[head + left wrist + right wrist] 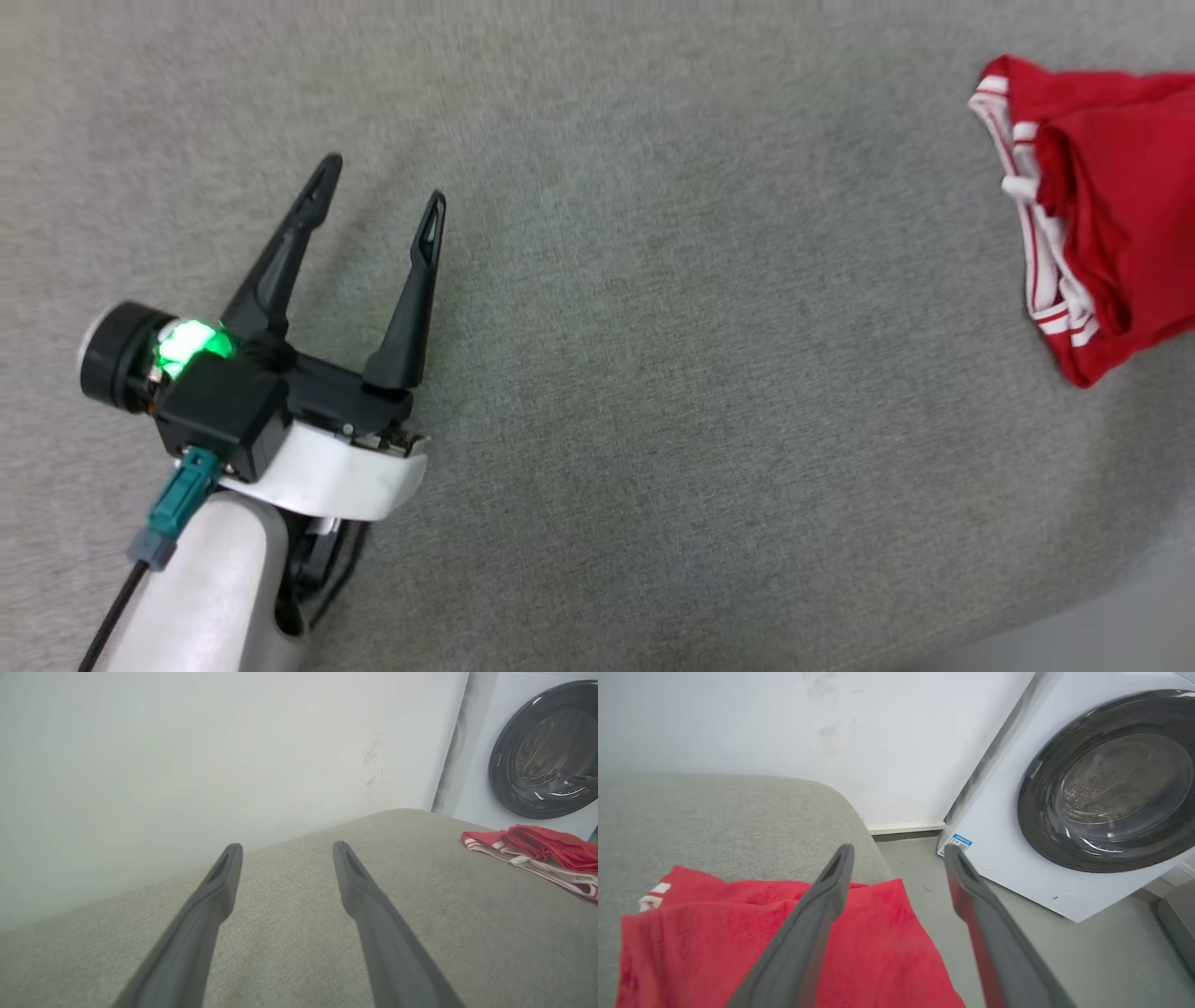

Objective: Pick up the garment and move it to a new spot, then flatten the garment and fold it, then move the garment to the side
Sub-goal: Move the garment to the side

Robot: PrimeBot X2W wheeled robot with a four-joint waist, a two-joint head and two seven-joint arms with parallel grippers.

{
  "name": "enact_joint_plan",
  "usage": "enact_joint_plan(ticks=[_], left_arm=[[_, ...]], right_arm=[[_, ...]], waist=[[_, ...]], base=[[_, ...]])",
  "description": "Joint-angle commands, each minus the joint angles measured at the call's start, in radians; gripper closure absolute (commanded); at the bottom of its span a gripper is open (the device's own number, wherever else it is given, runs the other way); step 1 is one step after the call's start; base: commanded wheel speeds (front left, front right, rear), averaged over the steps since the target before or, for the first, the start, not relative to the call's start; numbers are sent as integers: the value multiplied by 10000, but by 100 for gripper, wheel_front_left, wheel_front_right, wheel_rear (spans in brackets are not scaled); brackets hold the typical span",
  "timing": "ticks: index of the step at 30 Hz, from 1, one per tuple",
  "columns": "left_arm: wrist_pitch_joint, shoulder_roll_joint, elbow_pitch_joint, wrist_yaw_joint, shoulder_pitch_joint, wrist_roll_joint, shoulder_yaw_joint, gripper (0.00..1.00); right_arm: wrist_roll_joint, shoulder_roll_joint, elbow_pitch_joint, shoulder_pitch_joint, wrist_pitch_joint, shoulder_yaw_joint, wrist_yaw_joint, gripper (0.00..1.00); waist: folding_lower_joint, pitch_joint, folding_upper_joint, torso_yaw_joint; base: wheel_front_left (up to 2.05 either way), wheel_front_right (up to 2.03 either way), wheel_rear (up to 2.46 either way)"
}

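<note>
Left gripper (383, 182) hovers spread and empty over the grey cushion (672, 392); right gripper (897, 851) hangs splayed, empty, above the garment (878, 942).

We get soft, even light — faint shadows. The wall (187, 742) washes out; the washer glass (1120, 779) glints.

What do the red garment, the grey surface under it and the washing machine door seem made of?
Garment: soft knit fabric, likely a synthetic jersey; it bunches, finely textured.
Grey surface: woven upholstery cloth, matte, visible weave.
Washing machine door: dark glossy ring, probably plastic, around clear glass with reflections.
</note>
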Motion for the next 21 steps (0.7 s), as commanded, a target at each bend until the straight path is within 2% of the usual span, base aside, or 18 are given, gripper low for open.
enact_joint_plan(ticks=[1, 8, 15, 21], left_arm=[[-93, -42, 107, 66, 183, -70, 0, 0], [-298, -363, 536, 417, 929, -312, 110, 0], [-408, -701, 1086, 752, 1830, -694, 280, 0], [-456, -911, 1458, 987, 2556, -890, 414, 0]], right_arm=[[96, 123, -175, 327, -189, 84, -7, 0], [680, 852, -1801, 2193, -405, 759, -7, 0], [1226, 1745, -3447, 4166, 236, 1686, -7, 0], [1691, 2135, -4306, 5327, 827, 2267, -7, 0]], waist=[[-1, -553, -1, 58], [-1, -1820, -1, 421], [-1, -2856, -1, 1037], [-1, -3670, -1, 1764]], base=[[0, 0, 0], [0, 0, 0], [0, 0, 0], [0, 0, 0]])
